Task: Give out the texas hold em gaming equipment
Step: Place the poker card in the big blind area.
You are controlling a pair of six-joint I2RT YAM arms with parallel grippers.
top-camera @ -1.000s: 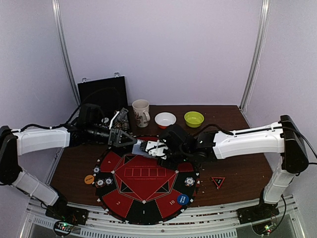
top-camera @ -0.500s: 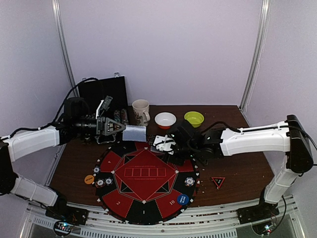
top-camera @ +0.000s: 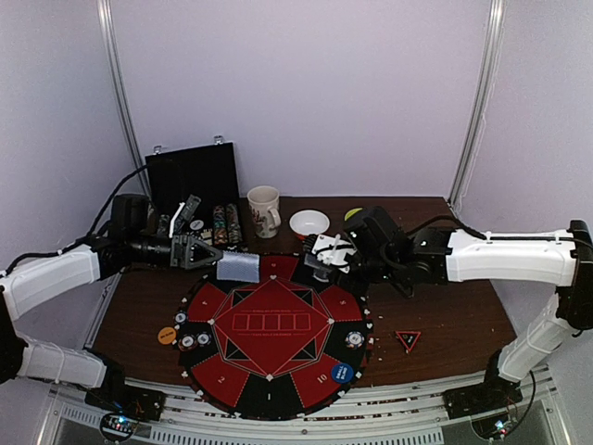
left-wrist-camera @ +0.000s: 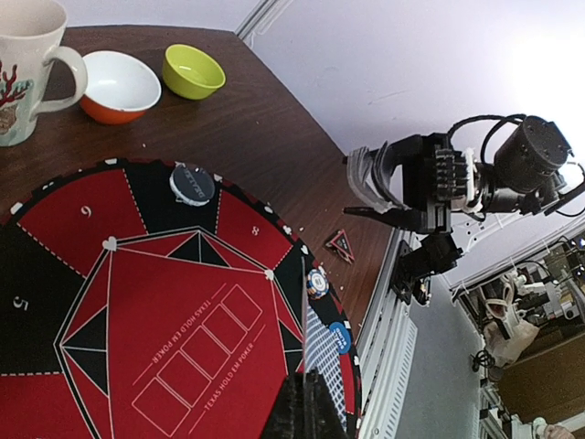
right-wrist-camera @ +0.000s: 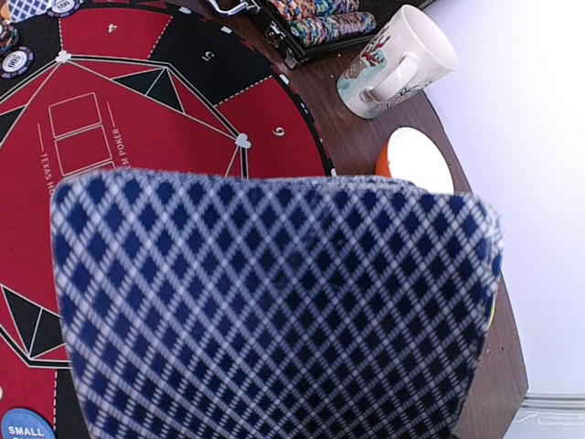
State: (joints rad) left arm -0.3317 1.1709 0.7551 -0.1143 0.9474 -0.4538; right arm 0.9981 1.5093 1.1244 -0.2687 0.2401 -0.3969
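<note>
Overhead, the left gripper (top-camera: pixel 209 257) is clamped on a single blue-grey diamond-backed playing card (top-camera: pixel 239 268), holding it at the 11 o'clock rim of the round red-and-black poker mat (top-camera: pixel 269 326). The left wrist view shows that card (left-wrist-camera: pixel 324 362) nearly edge-on, rising from the closed fingers. The right gripper (top-camera: pixel 320 256) is clenched on a stack of the same diamond-backed cards (top-camera: pixel 331 246) by the mat's 1 o'clock edge. In the right wrist view the stack's patterned back (right-wrist-camera: pixel 274 302) fills most of the frame.

On the mat, two small striped round poker chips (top-camera: pixel 195 340) lie near 9 o'clock and another (top-camera: pixel 355 339) lies near 4 o'clock. An orange marker disc (top-camera: pixel 167 335) sits at the mat's 9 o'clock edge, and a blue marker disc (top-camera: pixel 342 373) sits at 4 o'clock. A red-black triangle marker (top-camera: pixel 408 339) lies on the brown table (top-camera: pixel 445 315), off the mat towards 3 o'clock. Beyond the mat at 12 o'clock stand a white patterned mug (top-camera: pixel 264 210) and a white bowl (top-camera: pixel 309 222).
</note>
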